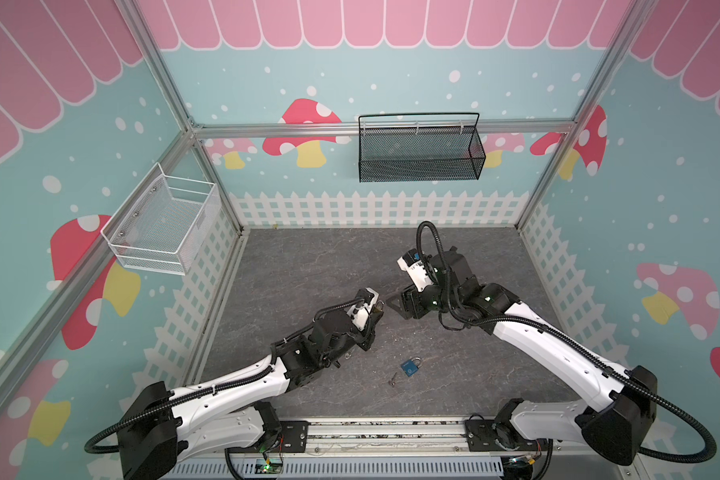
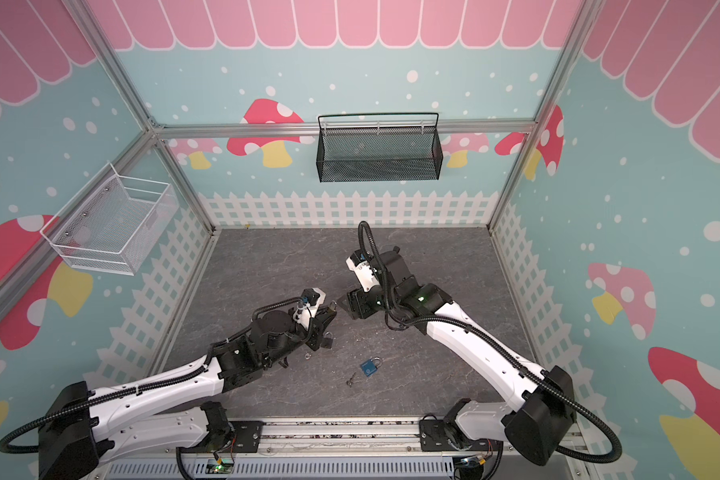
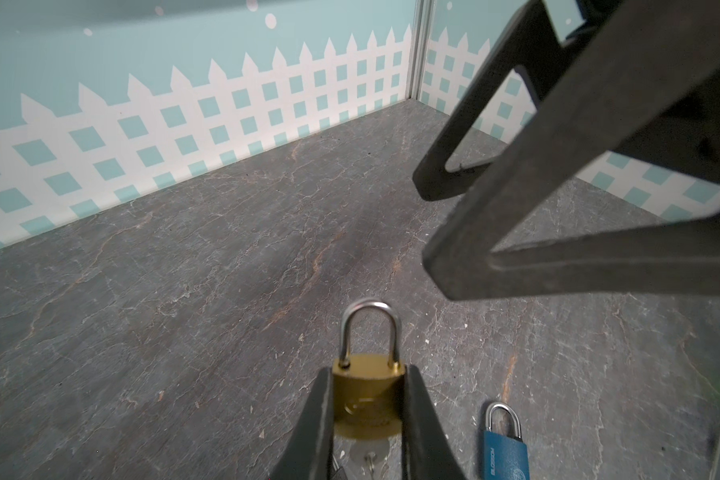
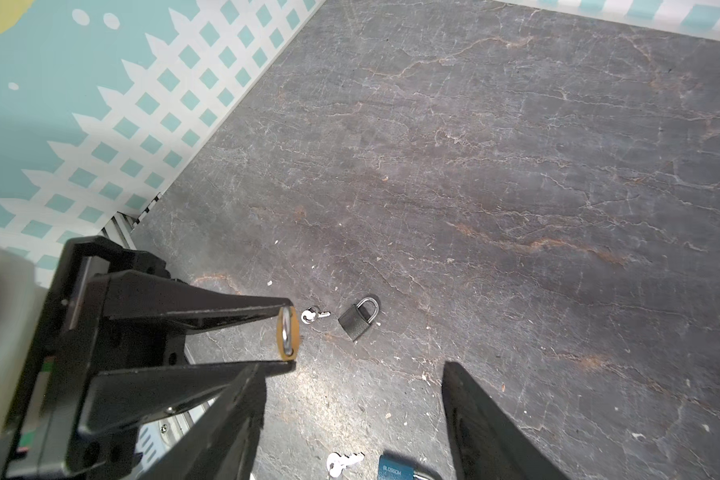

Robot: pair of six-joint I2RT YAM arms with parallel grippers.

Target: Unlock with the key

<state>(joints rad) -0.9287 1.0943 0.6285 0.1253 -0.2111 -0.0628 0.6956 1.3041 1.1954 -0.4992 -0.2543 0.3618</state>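
small brass padlock [image 3: 366, 399] with silver shackle, clamped in the left pincer [image 3: 367, 370]. right pincer [image 4: 352, 365] shown with jaws apart, empty, just off the left pincer's tip. small silver key [image 4: 314, 314] seen on the dark floor [image 4: 516, 166] beneath the left pincer, beside a black padlock [image 4: 356, 320].

A robot lab cell: a metal frame [image 1: 267, 131] is holding mushroom-print walls [image 1: 391, 75] around the table [image 1: 308, 257], and arms [image 1: 558, 349] are sitting on a rail [image 1: 383, 434].
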